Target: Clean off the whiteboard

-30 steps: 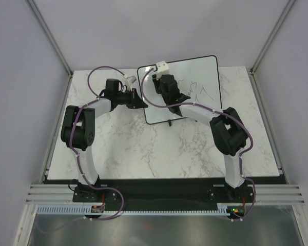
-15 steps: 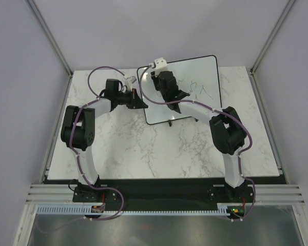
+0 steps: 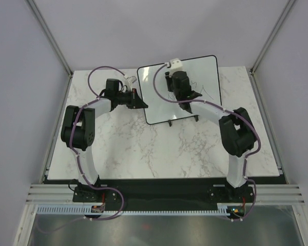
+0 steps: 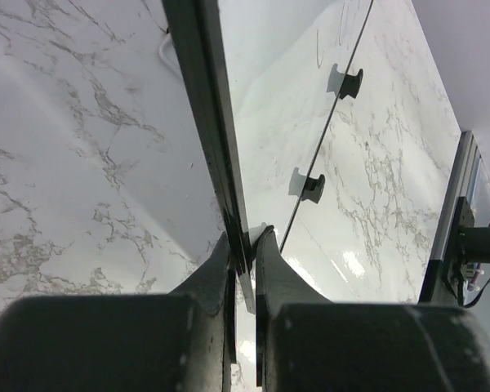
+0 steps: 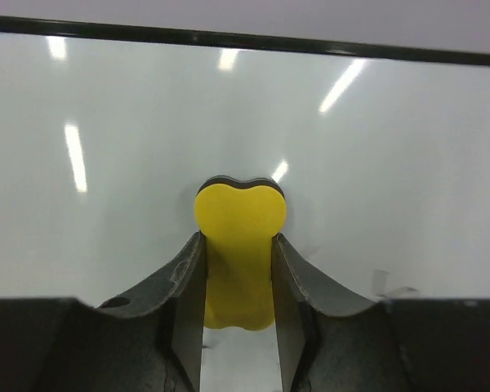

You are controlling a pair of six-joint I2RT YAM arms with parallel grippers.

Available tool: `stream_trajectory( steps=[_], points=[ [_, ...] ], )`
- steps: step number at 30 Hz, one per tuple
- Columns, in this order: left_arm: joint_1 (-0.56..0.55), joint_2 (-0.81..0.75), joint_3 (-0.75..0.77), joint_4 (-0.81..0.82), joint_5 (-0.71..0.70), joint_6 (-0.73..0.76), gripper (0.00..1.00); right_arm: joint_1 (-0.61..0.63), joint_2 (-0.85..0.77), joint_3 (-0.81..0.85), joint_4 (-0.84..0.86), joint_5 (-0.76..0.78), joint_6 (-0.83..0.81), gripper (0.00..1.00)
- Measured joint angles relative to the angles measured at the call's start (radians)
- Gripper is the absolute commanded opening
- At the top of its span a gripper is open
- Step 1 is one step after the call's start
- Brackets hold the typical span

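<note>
table: white marble top, takes up most of the overhead view, both arm bases bolted along its near edge

whiteboard: black-framed board sitting at the far middle of the table, its far right corner past the table's far edge in the overhead view. Can't really tell how steeply it leans.

left arm: comes up the left side and bends right toward the board's left edge

right arm: comes up the right side and reaches left and far, out over the board's right half

left gripper: pinched tight on the board's left frame edge, one finger on each side of it, so it's got the whiteboard clamped

right gripper: closed around the eraser, over the right-centre of the board face

feet: two small black clip stands on the board's near edge, resting on the marble

scribbles: thin dark marker lines on the right part of the board, just right of the right gripper

eraser: yellow block with a dark pad, sticking out between the right fingers, pad end looks like it's touching the white surface
</note>
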Motion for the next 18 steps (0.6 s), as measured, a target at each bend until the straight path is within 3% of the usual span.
stream_trajectory(
  steps=[4, 7, 11, 18],
  points=[
    [0.0, 0.0, 0.0, -0.001, 0.007, 0.0, 0.02, -0.195, -0.094, -0.134, 0.015, 0.04, 0.014, 0.0],
    [0.0, 0.0, 0.0, -0.002, 0.01, 0.0, 0.02, -0.26, -0.108, -0.171, 0.014, 0.056, 0.021, 0.0],
    [0.0, 0.0, 0.0, -0.009, 0.01, 0.0, 0.02, -0.209, -0.108, -0.176, 0.021, 0.051, 0.042, 0.0],
    [-0.002, -0.002, 0.0, -0.015, 0.006, 0.006, 0.02, 0.036, -0.056, -0.145, 0.059, 0.002, 0.058, 0.0]
  ],
)
